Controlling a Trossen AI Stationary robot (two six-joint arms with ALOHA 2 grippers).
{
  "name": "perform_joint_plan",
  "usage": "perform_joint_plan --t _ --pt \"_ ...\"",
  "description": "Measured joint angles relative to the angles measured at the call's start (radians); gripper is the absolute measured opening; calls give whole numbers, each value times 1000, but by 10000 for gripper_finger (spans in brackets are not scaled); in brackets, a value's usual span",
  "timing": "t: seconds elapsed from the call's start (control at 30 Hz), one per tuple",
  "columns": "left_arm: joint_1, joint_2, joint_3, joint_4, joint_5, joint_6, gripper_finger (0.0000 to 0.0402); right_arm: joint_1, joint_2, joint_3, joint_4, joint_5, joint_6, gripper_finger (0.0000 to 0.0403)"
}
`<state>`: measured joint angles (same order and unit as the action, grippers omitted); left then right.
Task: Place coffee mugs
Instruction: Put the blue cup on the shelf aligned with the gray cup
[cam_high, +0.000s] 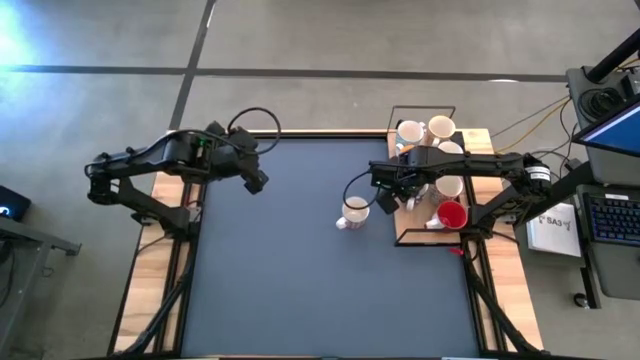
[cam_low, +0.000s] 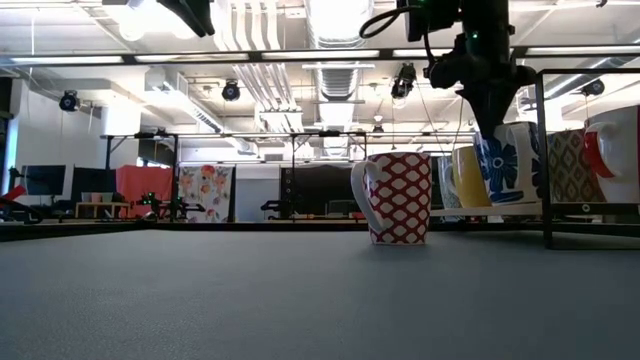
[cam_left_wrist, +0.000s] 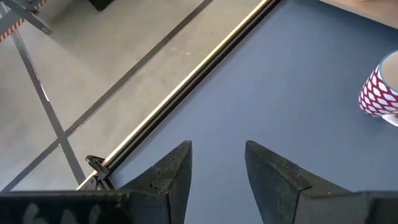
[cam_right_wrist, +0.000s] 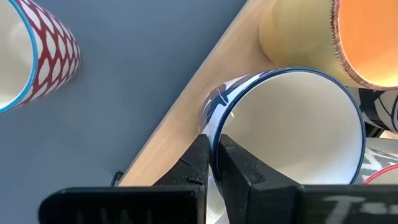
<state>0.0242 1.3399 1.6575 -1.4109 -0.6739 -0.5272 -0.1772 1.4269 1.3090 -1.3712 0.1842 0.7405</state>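
Note:
A white mug with a red lattice pattern (cam_high: 353, 212) stands upright on its base on the dark mat, its handle toward the table's left (cam_low: 400, 198). To its right, at the edge of a black wire rack (cam_high: 425, 243), my right gripper (cam_right_wrist: 214, 162) is shut on a white mug with blue flowers (cam_low: 503, 165). More mugs stand in the rack, among them a red one (cam_high: 452, 215) and a yellow one with an orange inside (cam_right_wrist: 311, 37). My left gripper (cam_left_wrist: 217, 168) hangs open over the mat's far left part (cam_high: 255, 180), nothing between its fingers. My right gripper pinches the blue-flowered mug's wall at the rim (cam_right_wrist: 210, 115), one finger inside the mug and one outside. The fingers come from above, pointing down. The mug's mouth faces up. Whether its base rests on the rack, I cannot tell.
The rack's upright black bars (cam_low: 545, 150) stand close beside the held mug. The rack's wooden shelf borders the mat. The mat's middle and near part (cam_high: 320, 300) lie bare. A keyboard and cables (cam_high: 610, 215) sit beyond the table's right edge.

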Motion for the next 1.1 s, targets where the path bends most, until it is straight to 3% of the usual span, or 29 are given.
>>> perform_joint_plan --t 0.13,0.53,1.1 --pt "0 0 -7 0 0 -10 132 0 0 0 0 -1 0 18" --pt "0 0 -53 1 0 -40 132 0 0 0 -6 3 -20 90" --pt "0 0 -68 0 2 -84 132 0 0 67 -48 45 -26 73"
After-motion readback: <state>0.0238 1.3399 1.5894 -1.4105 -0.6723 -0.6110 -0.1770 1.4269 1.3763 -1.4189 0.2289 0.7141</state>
